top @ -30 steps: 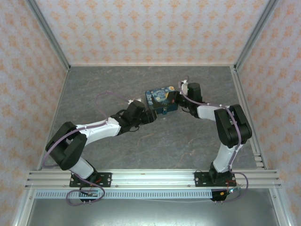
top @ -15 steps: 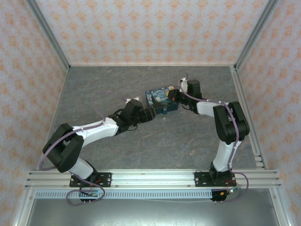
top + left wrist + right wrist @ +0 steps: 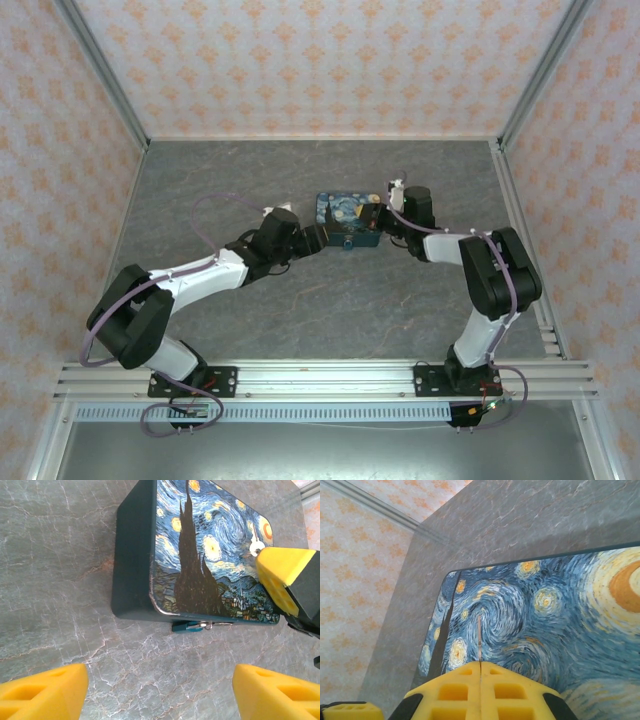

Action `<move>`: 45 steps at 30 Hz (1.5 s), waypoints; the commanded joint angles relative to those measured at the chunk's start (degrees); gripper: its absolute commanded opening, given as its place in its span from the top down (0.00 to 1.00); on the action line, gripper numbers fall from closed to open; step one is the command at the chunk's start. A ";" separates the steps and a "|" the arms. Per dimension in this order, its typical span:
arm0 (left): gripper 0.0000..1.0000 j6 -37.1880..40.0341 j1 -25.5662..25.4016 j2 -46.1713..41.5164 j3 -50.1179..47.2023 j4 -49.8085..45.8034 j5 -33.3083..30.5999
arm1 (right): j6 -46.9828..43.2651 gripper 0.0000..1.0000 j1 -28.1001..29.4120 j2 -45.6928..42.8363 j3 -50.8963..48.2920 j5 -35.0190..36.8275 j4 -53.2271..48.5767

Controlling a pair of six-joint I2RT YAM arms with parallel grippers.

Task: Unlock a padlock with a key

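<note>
On the left, the left gripper (image 3: 159,692) is held low over the bench (image 3: 60,580), its jaws spread wide with nothing between them. It is aimed at the padlock (image 3: 191,626) — a tiny teal body with a thin metal shackle. The padlock sits against the near long side of the starry-night box (image 3: 200,555), about midway along, seemingly at the clasp. If these jaws are closed from here, the box wall may be caught together with the lock. The small body may also be pushed flat against the side, so that the keyhole is turned away. Which way the keyhole faces cannot be told. The box is not held down by anything, so it may be shoved along the bench by a nudge.

On the right, the right gripper (image 3: 480,669) is seen over the right end of the lid. Its jaws are shut on the key (image 3: 479,639), whose thin silver end sticks out past the yellow pads (image 3: 455,690). How much of the key is clamped cannot be seen, so it could be twisted or dropped if its tip is pressed against the lock off-line. The two grippers are near each other, and a clash is possible once the key is brought down to the lock.

The box is the one container here. Its lid is shut — what lies inside is hidden.
</note>
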 commanded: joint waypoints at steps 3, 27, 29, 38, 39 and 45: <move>0.24 2.07 0.46 -1.04 -2.34 3.84 2.70 | 6.03 1.00 4.60 -0.45 -6.70 3.17 -3.04; 0.30 17.35 -3.39 6.85 -11.01 24.88 2.89 | 9.75 1.00 10.78 -2.85 -8.76 10.54 -1.43; 0.30 17.88 -3.96 7.93 -10.71 25.57 2.88 | 9.47 1.00 10.78 -2.95 -8.89 10.74 -1.72; 0.32 18.74 -5.24 13.96 -7.42 26.75 2.49 | 9.24 1.00 10.86 -3.11 -9.11 11.26 -2.08; 0.32 19.02 -5.33 14.16 -7.14 26.63 2.16 | 9.21 1.00 10.90 -3.04 -9.07 11.20 -2.05; 0.34 20.16 -5.41 16.73 -4.65 25.43 0.98 | 9.31 1.00 11.01 -2.87 -9.02 11.12 -1.87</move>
